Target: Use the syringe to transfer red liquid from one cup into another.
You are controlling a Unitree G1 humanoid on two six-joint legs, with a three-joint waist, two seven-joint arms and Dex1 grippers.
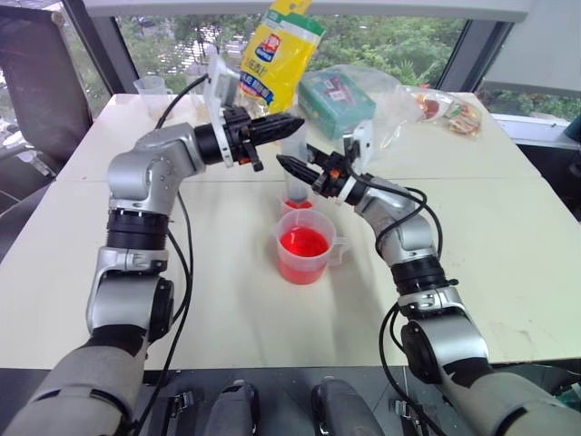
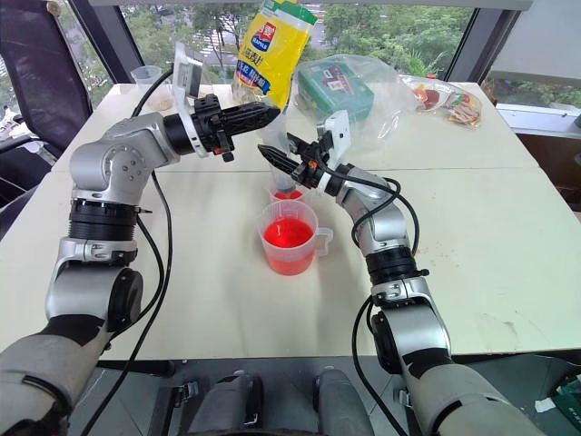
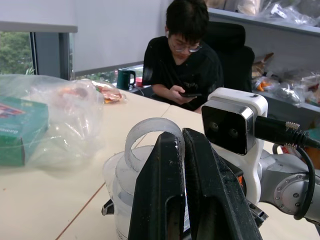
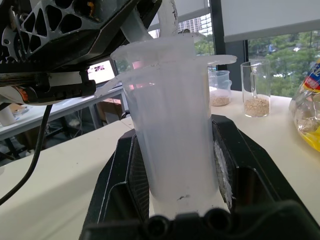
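Cream tabletop [image 1: 508, 272] by the window, cluttered at the far edge. Syringe [image 4: 172, 120] upright over the smaller cup [image 1: 297, 205], tip down inside it, just behind the handled beaker [image 1: 304, 247] of red liquid [image 1: 303, 242]. Right gripper [image 1: 300, 169] clamped on the barrel; left gripper [image 1: 283, 125] clenched on the plunger ring [image 3: 150, 135] on top. Likely emptying into the small cup: press the plunger straight down, slowly, barrel steady and vertical, tip below the rim to avoid splashes. Yellow bag [image 1: 280, 54] and wrapped green box [image 1: 338, 98] beyond; seated person [image 3: 185, 60] across the room.
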